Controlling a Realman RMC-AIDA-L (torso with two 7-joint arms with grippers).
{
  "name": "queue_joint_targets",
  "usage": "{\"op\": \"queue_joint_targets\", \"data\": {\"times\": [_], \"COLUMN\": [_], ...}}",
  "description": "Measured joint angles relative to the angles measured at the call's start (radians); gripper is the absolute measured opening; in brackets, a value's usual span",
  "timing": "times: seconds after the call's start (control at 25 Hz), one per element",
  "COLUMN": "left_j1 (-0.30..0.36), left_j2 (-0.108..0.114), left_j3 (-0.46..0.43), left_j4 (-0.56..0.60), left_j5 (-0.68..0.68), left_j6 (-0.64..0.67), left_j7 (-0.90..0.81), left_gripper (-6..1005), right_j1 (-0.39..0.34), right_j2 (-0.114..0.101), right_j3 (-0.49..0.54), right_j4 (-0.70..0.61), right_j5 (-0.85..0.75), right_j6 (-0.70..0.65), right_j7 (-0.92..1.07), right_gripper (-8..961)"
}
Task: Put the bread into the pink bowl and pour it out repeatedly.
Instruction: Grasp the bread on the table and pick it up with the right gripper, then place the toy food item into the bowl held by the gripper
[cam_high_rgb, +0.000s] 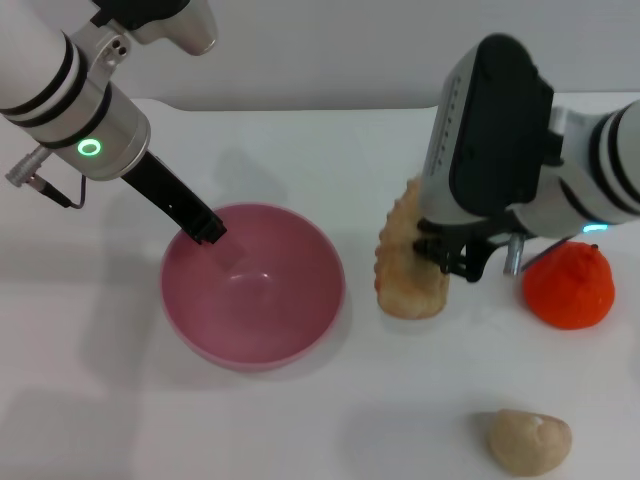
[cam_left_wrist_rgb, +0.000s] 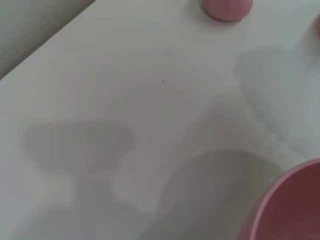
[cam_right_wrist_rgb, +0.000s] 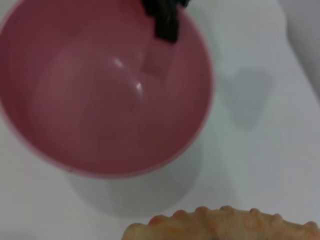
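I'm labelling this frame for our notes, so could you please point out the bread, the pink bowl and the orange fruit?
bread (cam_high_rgb: 408, 262): head view, on its tan side.
pink bowl (cam_high_rgb: 300, 252): head view, on the inner wall by the rim.
orange fruit (cam_high_rgb: 568, 285): head view, on the middle of its skin.

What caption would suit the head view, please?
Right hand holds the bread beside the empty pink bowl; left hand at its rim.

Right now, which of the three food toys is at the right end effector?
The bread, ridged and standing on edge at the right end effector; the orange fruit and beige lump lie apart.
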Motion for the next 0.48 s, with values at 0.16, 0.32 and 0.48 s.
{"op": "queue_joint_targets", "data": {"times": [0.16,0.32,0.48], "left_j1": [-0.002,-0.002,-0.002], "left_j2": [-0.001,-0.001,-0.002], "left_j3": [0.002,0.002,0.007], "left_j4": [-0.001,-0.001,-0.001], "left_j5": [0.000,0.000,0.000], "left_j6": [-0.002,-0.003,-0.004], "left_j7": [-0.001,-0.002,-0.004], "left_gripper": [67,67,68], "right_j1": [-0.006,-0.016,-0.014], "right_j2": [-0.001,-0.002,-0.001], "right_j3": [0.014,0.022,0.013], "right_j4": [-0.082,-0.182,-0.256], "right_j5": [-0.022,-0.027,-0.022], "right_j6": [0.022,0.034,0.038], "right_j7": [0.012,0.013,0.015], "right_gripper": [141,130,121]}}
